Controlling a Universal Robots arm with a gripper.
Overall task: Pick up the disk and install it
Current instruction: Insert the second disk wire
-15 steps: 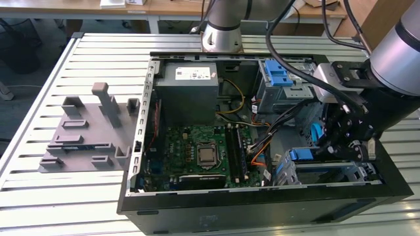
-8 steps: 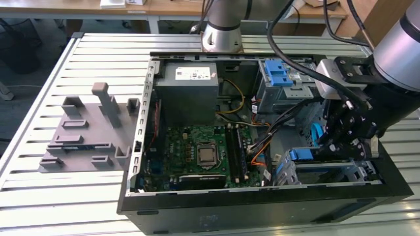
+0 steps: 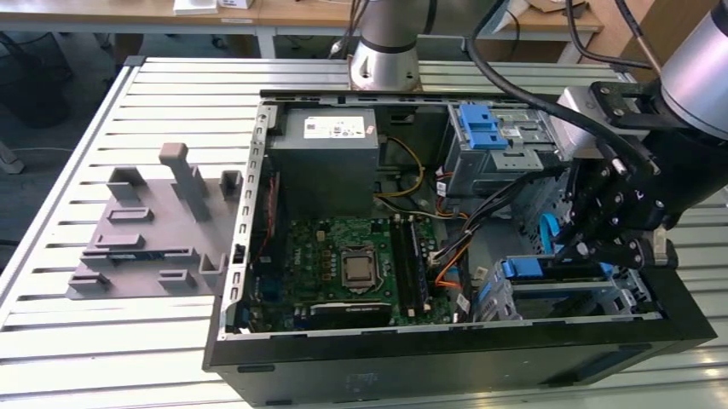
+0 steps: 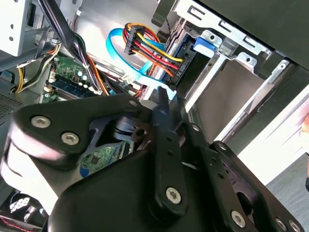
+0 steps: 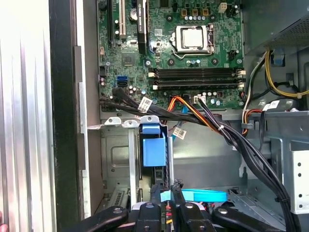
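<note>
The gripper [image 3: 623, 249] hangs at 4 o'clock in the exterior view, inside the open computer case [image 3: 244, 256]. In the first wrist view its fingers [image 5: 155, 195] are drawn close together, and nothing is seen clamped between them. Just beside the fingertips, the disk [image 3: 534, 269] sits on edge in the lower drive cage [image 3: 620, 298] at the case's 4 o'clock corner. Its blue carrier frame [image 5: 154, 150] faces out between the cage's metal rails. A light-blue flat cable [image 5: 198, 195] lies next to the fingers, and a black cable bundle [image 5: 231, 140] crosses the bay above the cage. The case also holds a green motherboard [image 3: 341, 256] at 7 o'clock, a grey power supply box [image 3: 330, 158] at 11 o'clock, and an upper drive cage [image 3: 512, 149] topped by a blue bracket [image 3: 483, 128] at 1 o'clock. The case rests on a slatted metal table [image 3: 68, 341]. A grey moulded fixture [image 3: 148, 234] stands at 9 o'clock, right beside the case.
</note>
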